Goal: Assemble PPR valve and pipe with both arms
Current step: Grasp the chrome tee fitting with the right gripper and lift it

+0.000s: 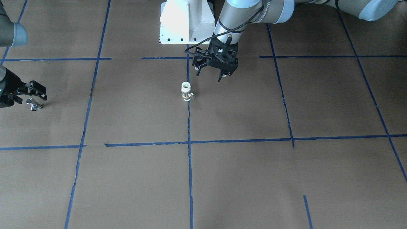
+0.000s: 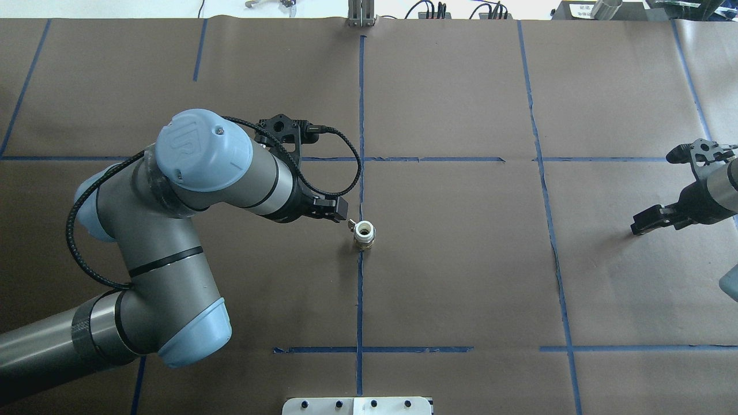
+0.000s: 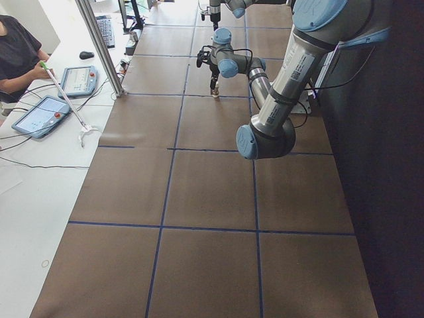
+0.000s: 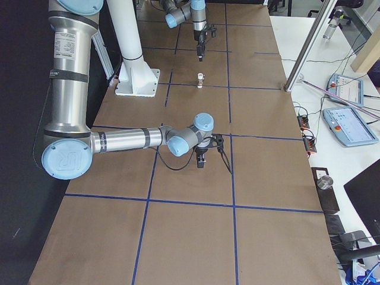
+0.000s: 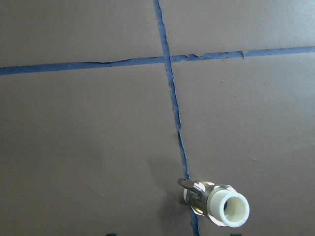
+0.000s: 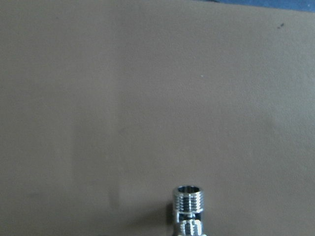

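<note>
Brown paper covers the whole table, marked into squares with blue tape, probably so parts get set down at known spots. Valve stands upright right on the centre tape line, open white mouth up, brass band round the middle, little lever poking out sideways. It's smooth round plastic, so it should pinch fine across the body if the lever is kept clear. Left gripper hangs just beside it and a bit above, fingers spread and empty, looking lined up for a grab. Pipe is well apart, way over on the robot's right side, sitting on the paper. It's a shiny chrome T with a threaded open end, likely slippery. Right gripper hovers just by it, fingers apart by the look of it, holding nothing. Nothing joined yet.
</note>
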Robot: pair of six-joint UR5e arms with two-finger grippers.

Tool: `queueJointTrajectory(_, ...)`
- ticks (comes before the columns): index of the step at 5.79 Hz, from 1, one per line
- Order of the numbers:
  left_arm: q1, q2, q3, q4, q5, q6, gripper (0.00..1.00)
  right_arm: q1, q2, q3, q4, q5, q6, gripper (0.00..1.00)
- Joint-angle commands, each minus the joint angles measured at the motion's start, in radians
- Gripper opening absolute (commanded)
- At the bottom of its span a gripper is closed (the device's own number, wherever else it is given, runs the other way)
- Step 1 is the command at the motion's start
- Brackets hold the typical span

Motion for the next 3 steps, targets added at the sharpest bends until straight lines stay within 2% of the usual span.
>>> queueJointTrajectory(1,-0.002,0.002,-0.012,0.0,0.002,-0.001,0.82,-0.003,0.019,-0.016,0.0,0.001,0.001,0.91)
queueJointTrajectory(2,0.0,0.017,-0.024,0.0,0.002,-0.001,0.82,-0.003,0.017,-0.02,-0.001,0.001,0.003,0.65)
queueJointTrajectory(3,0.0,0.021,-0.032,0.0,0.0,-0.001,0.82,-0.001,0.014,-0.021,-0.001,-0.002,0.004,0.22)
